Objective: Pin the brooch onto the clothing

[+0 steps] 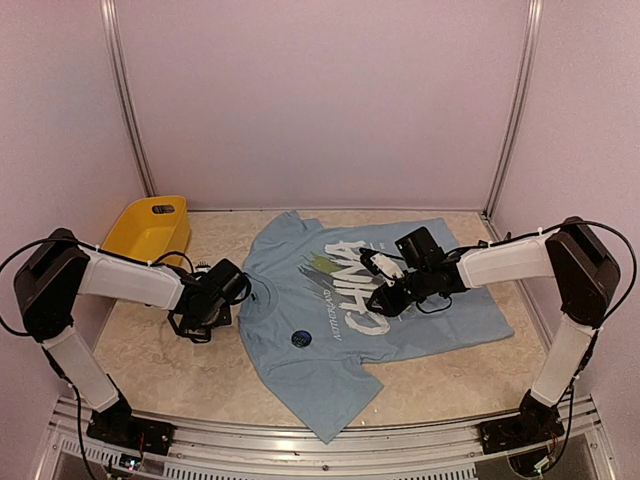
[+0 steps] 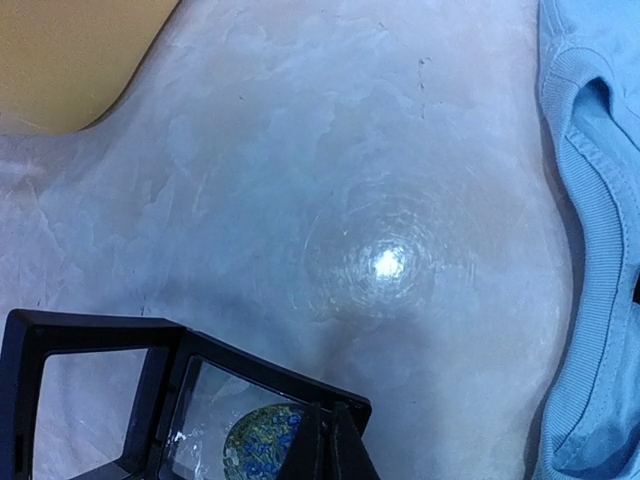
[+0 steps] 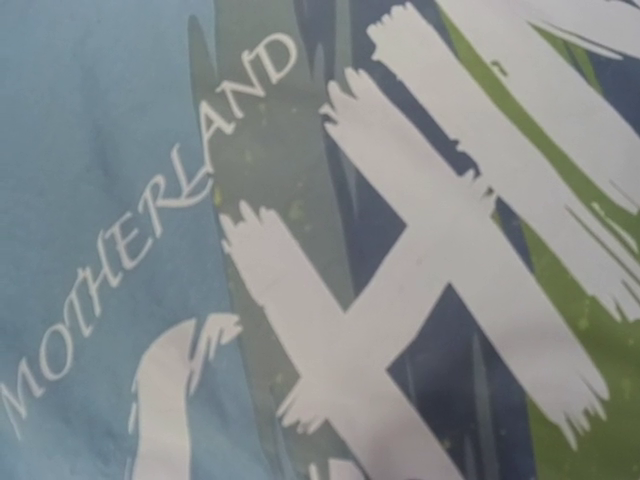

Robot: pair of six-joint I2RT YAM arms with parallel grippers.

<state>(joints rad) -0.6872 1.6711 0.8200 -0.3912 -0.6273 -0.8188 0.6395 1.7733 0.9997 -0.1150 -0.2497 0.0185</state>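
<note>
Pinched shut, apparently at the edge of an open black-framed case with a round blue-and-yellow piece inside, the left gripper (image 2: 330, 428) hangs over the table (image 2: 300, 150) beside the collar of the light blue CHINA T-shirt (image 1: 330, 390), and the right gripper (image 1: 385, 283), jaws seemingly spread, hovers above the print, with a dark round brooch already resting on the fabric, while the yellow bin (image 1: 150, 232) looks empty.

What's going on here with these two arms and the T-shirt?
A light blue T-shirt lies spread on the table, with a dark round brooch resting on its front. The left gripper sits beside the collar, off the shirt. The right gripper hovers over the chest print.
</note>
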